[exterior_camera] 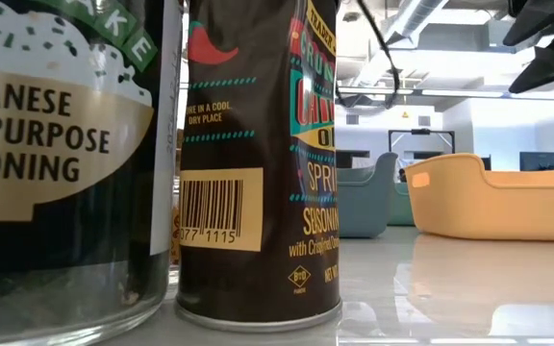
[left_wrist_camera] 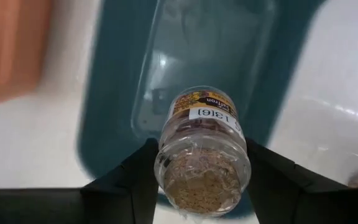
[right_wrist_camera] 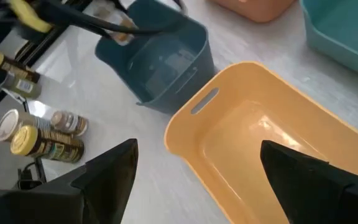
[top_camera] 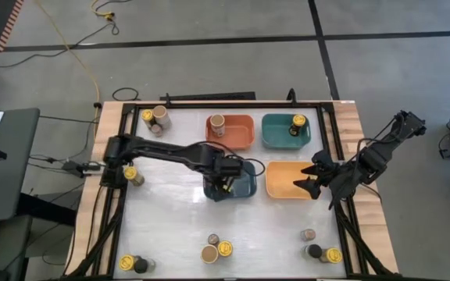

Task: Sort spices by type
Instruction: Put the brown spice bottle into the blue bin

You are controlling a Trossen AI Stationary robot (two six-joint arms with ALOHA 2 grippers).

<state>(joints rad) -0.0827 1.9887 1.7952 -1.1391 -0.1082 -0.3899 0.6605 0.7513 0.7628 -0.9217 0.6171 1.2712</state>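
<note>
My left gripper (top_camera: 226, 185) hangs over the blue bin (top_camera: 237, 187), shut on a small clear spice jar (left_wrist_camera: 204, 149) with a tan, cork-like end. My right gripper (top_camera: 315, 179) stands open above the right edge of the yellow bin (top_camera: 283, 179), holding nothing. The orange bin (top_camera: 237, 134) holds a tan-lidded jar (top_camera: 217, 123). The teal bin (top_camera: 280, 133) holds a yellow-lidded jar (top_camera: 298, 123). Other jars stand on the table in small groups at the far left (top_camera: 156, 117), the left edge (top_camera: 133, 175) and the near side (top_camera: 217, 248). My left gripper pinches the jar between its two fingers (left_wrist_camera: 138, 177), one on each side of the glass wall near the tan end (left_wrist_camera: 169, 155). The fingers come from above, pointing steeply down. The jar is lifted clear over the blue bin's inside (left_wrist_camera: 197, 56), its labelled end pointing down.
More jars stand at the near left corner (top_camera: 131, 264) and the near right (top_camera: 319, 251). Two large seasoning containers (exterior_camera: 56, 163) (exterior_camera: 258, 163) fill the low view's left. A dark frame (top_camera: 209, 100) runs along the table's far edge. Bare tabletop (top_camera: 170, 218) lies near the bins.
</note>
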